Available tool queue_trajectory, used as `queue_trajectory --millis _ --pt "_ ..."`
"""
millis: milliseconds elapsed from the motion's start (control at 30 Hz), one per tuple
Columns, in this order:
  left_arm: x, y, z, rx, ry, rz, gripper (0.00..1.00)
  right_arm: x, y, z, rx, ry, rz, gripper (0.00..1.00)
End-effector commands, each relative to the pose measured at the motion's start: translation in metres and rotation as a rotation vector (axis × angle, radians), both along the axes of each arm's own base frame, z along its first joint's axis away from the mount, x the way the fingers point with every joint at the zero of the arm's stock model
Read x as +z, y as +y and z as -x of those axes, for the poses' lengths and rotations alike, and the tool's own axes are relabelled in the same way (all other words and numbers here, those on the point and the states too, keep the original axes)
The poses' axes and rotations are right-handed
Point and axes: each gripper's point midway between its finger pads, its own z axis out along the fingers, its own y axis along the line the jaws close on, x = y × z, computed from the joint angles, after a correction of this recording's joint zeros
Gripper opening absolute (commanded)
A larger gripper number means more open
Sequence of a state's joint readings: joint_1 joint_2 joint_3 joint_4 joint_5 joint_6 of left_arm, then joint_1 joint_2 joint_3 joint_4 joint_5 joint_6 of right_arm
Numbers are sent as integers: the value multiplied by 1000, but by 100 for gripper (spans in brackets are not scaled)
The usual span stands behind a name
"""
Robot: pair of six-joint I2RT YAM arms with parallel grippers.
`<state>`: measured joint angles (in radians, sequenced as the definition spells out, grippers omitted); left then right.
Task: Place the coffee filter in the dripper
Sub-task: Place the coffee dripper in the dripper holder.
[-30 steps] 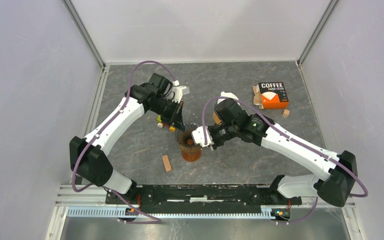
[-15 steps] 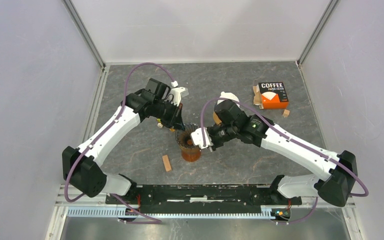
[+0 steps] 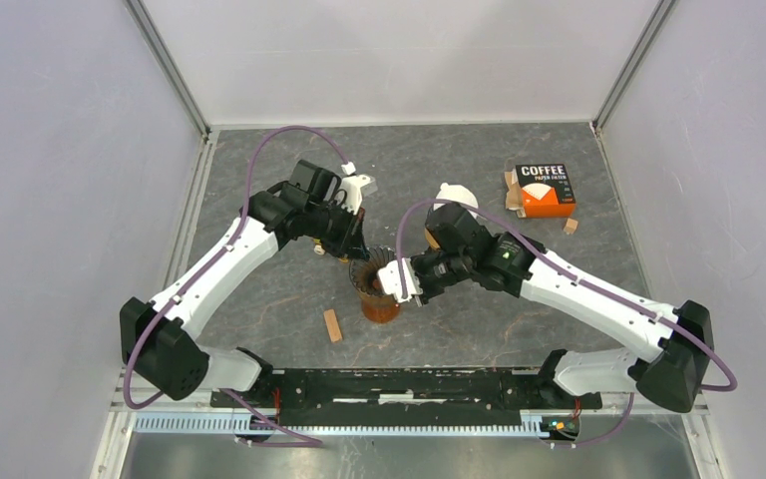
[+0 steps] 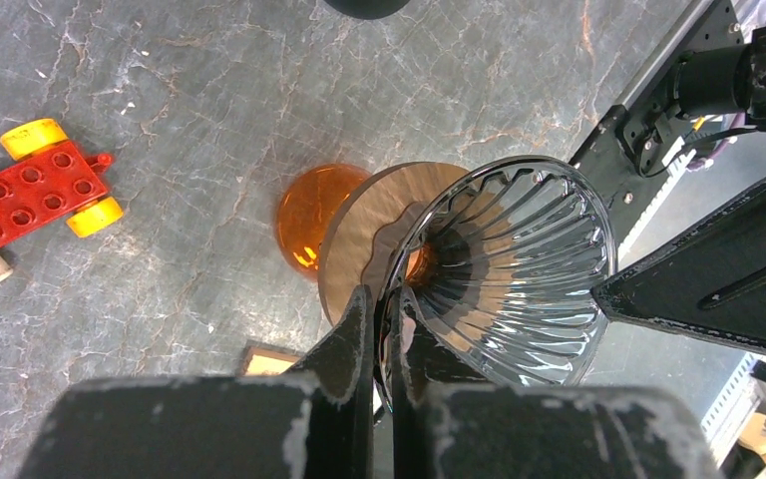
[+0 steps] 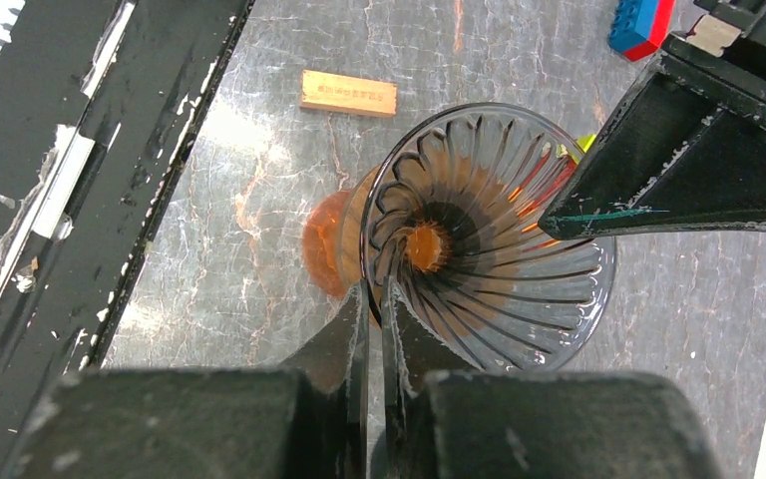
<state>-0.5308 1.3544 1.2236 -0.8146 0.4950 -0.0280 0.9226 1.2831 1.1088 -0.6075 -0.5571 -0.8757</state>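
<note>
Dripper: atop orange cup, rim between both grippers' jaws.
Left gripper: clamped on dripper rim.
Right gripper: clamped on opposite rim.
Filter box: well apart.

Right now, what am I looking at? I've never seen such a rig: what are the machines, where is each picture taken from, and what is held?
Two white robot arms are bolted at the near edge of a grey table. The wide picture looks down from above; the other two come from a camera on each wrist, showing that arm's own dark fingers. The left gripper and the right gripper each pinch the rim of a ribbed glass dripper over an orange cup. No filter is in it. On the table: a coffee filter box, a wooden block, a red toy brick.
</note>
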Motion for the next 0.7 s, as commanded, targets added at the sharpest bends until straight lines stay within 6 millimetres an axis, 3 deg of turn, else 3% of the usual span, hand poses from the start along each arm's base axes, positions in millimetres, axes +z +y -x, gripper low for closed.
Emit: queue_trajectory --millis 0,100,333,433,667 --pt "-16 15 13 -79 -14 -121 10 -53 -27 -11 -98 36 229 10" --pt "-7 13 12 -77 -37 -108 18 -42 -24 -12 -96 29 214 21" --pt "4 11 10 -73 -52 -93 32 -33 -22 -12 -87 30 201 32" --pt "8 11 8 -68 -63 -93 39 -28 -22 -13 -90 20 198 42" --pt "27 9 -3 -52 -117 -83 50 9 -13 -17 -85 -22 130 61"
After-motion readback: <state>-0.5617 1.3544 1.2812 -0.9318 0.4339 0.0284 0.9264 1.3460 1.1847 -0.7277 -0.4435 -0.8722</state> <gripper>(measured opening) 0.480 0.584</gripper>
